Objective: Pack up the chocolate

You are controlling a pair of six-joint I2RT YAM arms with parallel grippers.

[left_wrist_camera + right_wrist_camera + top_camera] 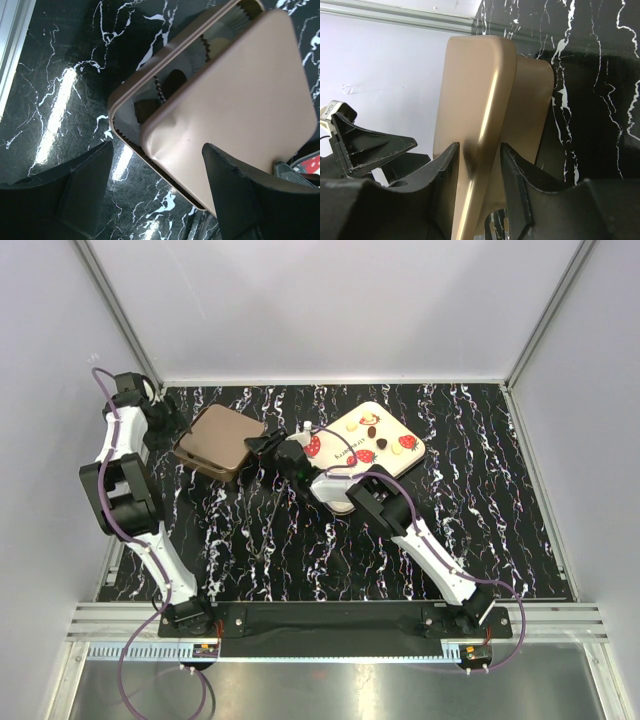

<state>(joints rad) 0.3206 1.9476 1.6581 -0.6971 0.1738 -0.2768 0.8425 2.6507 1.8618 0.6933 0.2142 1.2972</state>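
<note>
The brown box (222, 440) lies at the back left with its tan lid (235, 100) resting askew on it. Through the gap, dark chocolate (174, 81) shows in white paper cups. More chocolate (372, 430) lies on the strawberry-print tray (390, 462). My left gripper (157, 187) is open at the box's left edge, its fingers straddling the lid's corner without touching it. My right gripper (477, 147) is at the box's right edge. Its jaws are closed on the lid's rim (480, 130).
The black marbled table (300, 550) is walled by white panels. The right arm (420, 535) reaches diagonally across the tray's near left corner. A metal rail (12, 45) runs close by on the left of the box.
</note>
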